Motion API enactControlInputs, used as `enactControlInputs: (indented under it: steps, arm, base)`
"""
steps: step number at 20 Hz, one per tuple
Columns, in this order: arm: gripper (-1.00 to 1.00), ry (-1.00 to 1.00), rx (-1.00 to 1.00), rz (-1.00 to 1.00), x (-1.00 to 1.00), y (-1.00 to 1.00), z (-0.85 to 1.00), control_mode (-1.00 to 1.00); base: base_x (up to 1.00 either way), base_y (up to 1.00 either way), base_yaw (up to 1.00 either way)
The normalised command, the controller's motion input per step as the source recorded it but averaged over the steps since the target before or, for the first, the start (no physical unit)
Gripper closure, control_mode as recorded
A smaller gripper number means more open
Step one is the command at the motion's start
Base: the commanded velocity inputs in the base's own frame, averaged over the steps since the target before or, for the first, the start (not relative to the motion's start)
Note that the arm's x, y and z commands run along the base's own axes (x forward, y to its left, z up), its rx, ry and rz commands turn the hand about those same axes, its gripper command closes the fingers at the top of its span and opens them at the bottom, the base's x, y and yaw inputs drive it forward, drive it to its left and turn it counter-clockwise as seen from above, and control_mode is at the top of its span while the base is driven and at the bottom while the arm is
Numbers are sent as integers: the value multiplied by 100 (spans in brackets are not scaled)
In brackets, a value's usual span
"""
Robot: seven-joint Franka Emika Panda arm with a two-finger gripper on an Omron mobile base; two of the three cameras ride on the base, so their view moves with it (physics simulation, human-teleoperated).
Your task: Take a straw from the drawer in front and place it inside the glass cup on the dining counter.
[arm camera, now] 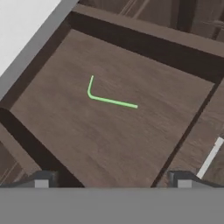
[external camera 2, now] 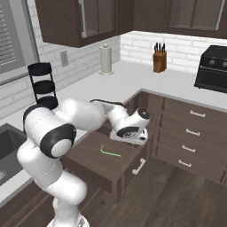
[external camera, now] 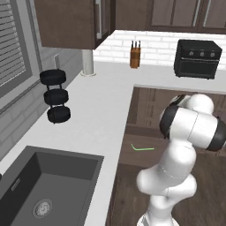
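One bent straw (arm camera: 109, 98) lying in one pulled-out drawer (arm camera: 131, 144); gripper (arm camera: 111, 181) above, fingers spread, empty.

White arm folded forward and low, hand (arm camera: 112, 180) pointing down, fingers (arm camera: 42, 179) spread wide, empty

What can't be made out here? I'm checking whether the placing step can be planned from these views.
- Sink: cut off by left base view's bottom and left edges.
- Drawer: partly hidden by the arm there.
- Fingers: just the tips rise above the hand view's bottom.
- Straw: fully visible.
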Motion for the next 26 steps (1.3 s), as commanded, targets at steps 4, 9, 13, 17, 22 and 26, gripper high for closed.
enactControlInputs:
  steps: [4,9,13,17,22,26]
  arm:
    - [-100,15,-22,-4,38,34,-19,-100]
    - [-100,16,-9,-1,44,1,-31,-100]
    - [-100,14,-4,-1,39,0,-41,-100]
    - [-100,10,-1,-1,25,-2,-44,-100]
    - [-100,4,-1,-2,9,-17,-49,-100]
    - [-100,1,-2,-3,1,-27,-45,-100]
  base:
    - [0,0,0]
    - [0,0,0]
    - [0,0,0]
    - [0,0,0]
    - [0,0,0]
    - [0,0,0]
